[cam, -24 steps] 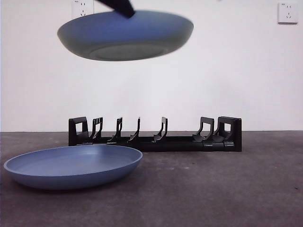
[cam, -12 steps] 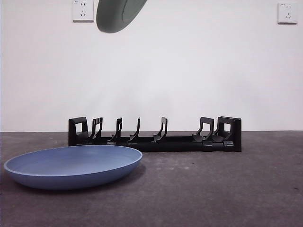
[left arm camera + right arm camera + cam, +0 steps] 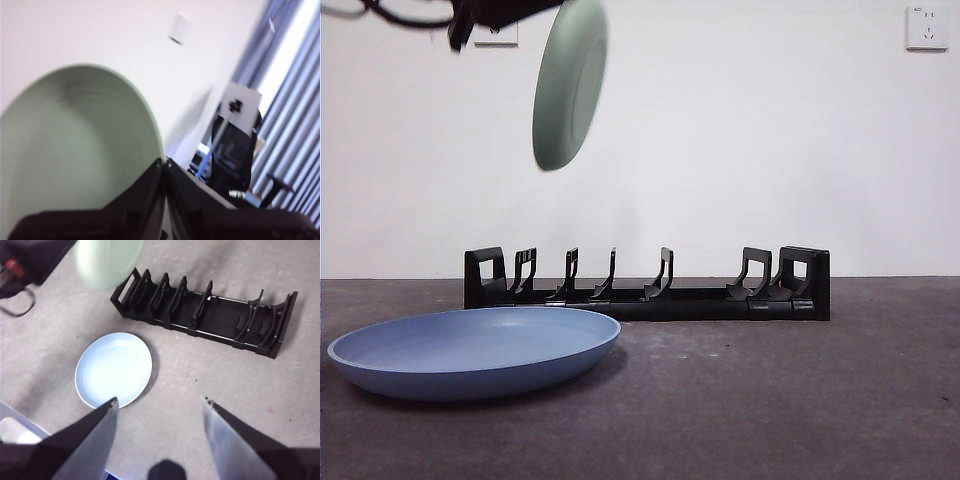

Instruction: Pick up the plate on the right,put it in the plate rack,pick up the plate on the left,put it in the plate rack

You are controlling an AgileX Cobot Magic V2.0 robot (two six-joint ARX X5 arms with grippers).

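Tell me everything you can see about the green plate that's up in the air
The green plate is pale sage green, round and shallow with a raised rim, and looks like matte plastic. It hangs nearly on edge, slightly tilted, high above the left end of the plate rack and touching neither it nor the table. The left end effector is shut on its rim, one jaw on each face; nothing else touches it. It is somewhat blurred, so finer detail such as small markings cannot be told.

The flat grey table (image 3: 790, 400) has two things lying on it. A long low black plastic plate rack (image 3: 650, 285) with curved prongs sits toward the back. A round blue plate (image 3: 475, 350) lies flat near the front, close to the rack but not touching it.
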